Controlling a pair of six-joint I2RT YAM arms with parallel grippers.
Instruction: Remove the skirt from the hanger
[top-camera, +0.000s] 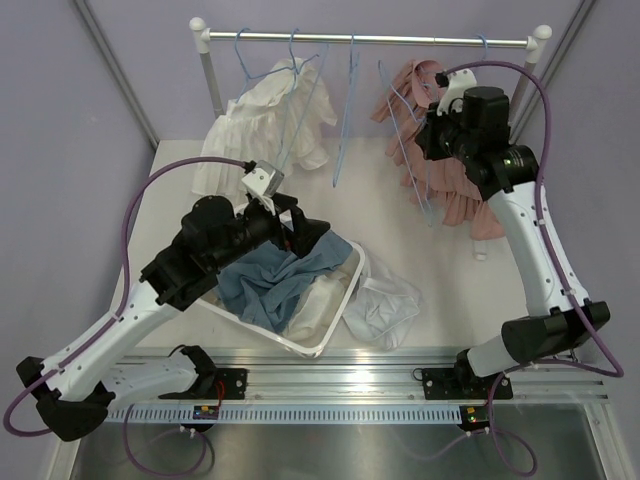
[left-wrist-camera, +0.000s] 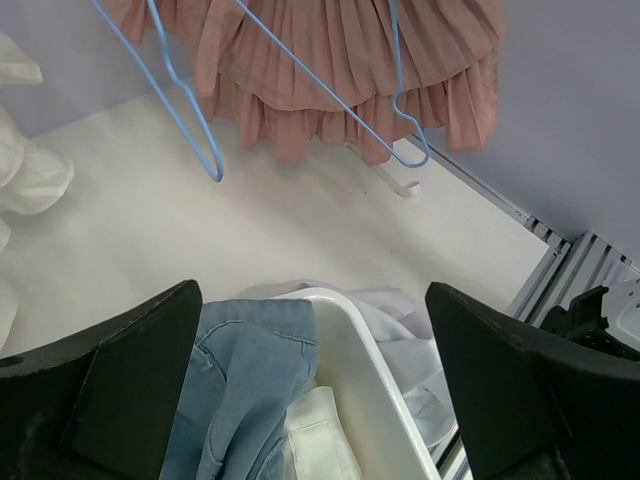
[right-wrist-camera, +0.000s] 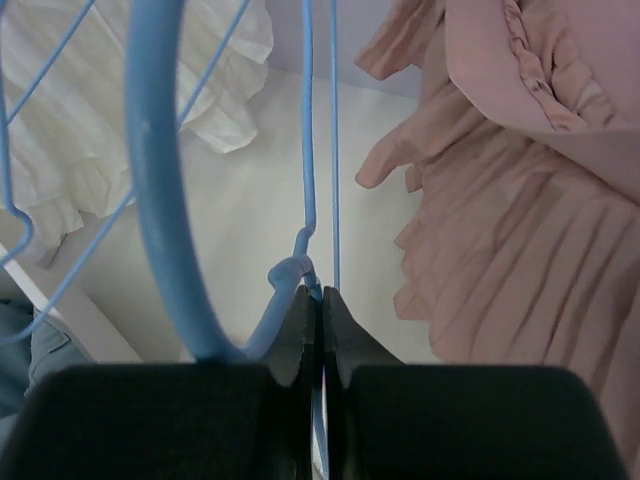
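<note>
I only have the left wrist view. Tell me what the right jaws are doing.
Observer: In the right wrist view, the right gripper has its jaws shut on a thin blue hanger wire, right beside the pink skirt.
Operator: Now say where that skirt hangs.
Observer: In the top view, it hangs under the right end of the rail, with the right gripper up beside its top.
</note>
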